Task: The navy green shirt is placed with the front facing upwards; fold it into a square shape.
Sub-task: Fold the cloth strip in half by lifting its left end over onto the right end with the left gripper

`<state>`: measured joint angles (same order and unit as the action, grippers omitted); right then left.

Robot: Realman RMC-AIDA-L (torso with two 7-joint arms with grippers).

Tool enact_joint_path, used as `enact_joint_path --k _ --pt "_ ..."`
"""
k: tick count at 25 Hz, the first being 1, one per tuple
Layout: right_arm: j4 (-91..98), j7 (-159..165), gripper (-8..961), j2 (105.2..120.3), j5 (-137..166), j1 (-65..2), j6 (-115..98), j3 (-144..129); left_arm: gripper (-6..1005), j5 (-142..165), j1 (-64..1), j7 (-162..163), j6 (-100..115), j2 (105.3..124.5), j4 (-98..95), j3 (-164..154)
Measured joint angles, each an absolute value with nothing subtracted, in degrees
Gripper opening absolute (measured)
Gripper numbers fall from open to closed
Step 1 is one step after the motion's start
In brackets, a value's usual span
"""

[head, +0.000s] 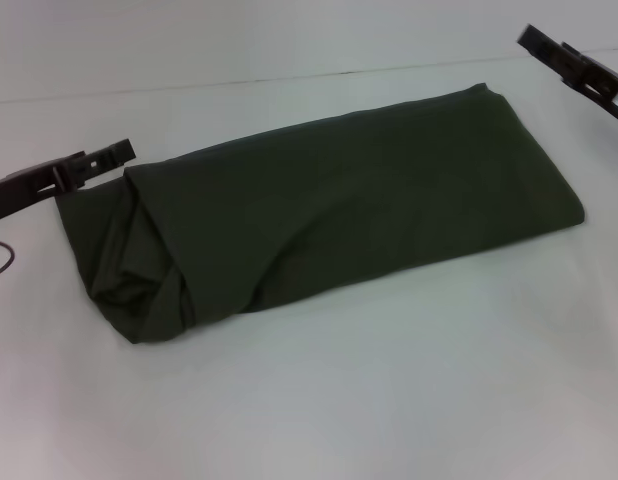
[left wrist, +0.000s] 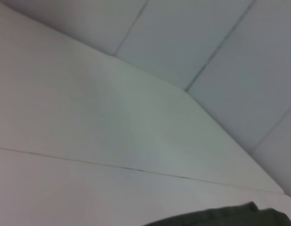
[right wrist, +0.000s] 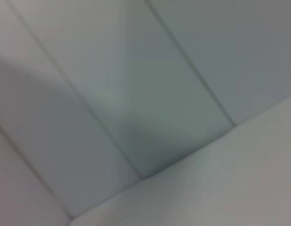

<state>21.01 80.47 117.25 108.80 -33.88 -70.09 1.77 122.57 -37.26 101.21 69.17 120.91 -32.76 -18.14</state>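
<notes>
Lying mid-desk (head: 319, 400), the navy green shirt (head: 329, 210) is a long rectangle, bunched at eight o'clock. Left tool (head: 114, 155), grip unreadable, should smooth that end first; right tool (head: 549, 50), equally unreadable, hangs at two o'clock

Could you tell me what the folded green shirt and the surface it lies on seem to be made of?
The navy green shirt looks like soft, matte knit cloth, probably cotton: it shows no shine and bunches into loose rolls at its left end. The table looks like a smooth, pale, hard board, perhaps laminate, with a faint seam line in the left wrist view.
</notes>
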Motion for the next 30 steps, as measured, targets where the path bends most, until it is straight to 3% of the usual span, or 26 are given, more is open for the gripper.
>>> enact_joint_path --k 1,4,6,11,22,27,30 --pt "21.4 80.4 786 117.14 108.8 -33.1 -72.0 1.2 831 122.5 -36.6 100.4 70.8 121.19 -33.8 -18.2" --pt "23.8 80.3 875 117.12 108.9 -30.0 -78.1 -2.0 910 122.4 -34.7 98.6 74.7 121.71 -35.9 -18.2" --pt "25.7 80.3 872 117.37 109.0 -28.0 -80.6 -4.4 963 122.4 -33.5 97.3 77.3 122.01 -36.6 -18.4" --pt "28.0 82.0 867 117.15 109.1 -24.1 -83.0 -7.5 961 122.7 -31.2 96.6 83.8 122.67 -38.4 -19.2" --pt "34.2 95.5 865 113.58 110.9 -19.2 -83.4 -10.3 956 124.7 -28.7 98.7 90.8 123.21 -40.5 -24.7" --pt "35.4 104.5 863 110.66 112.2 -18.5 -82.4 -10.1 954 125.0 -28.1 98.1 90.4 123.23 -41.3 -24.9" --pt "35.4 106.5 861 110.04 112.1 -18.3 -82.4 -9.8 952 126.7 -28.0 98.0 90.0 123.22 -41.8 -25.0"
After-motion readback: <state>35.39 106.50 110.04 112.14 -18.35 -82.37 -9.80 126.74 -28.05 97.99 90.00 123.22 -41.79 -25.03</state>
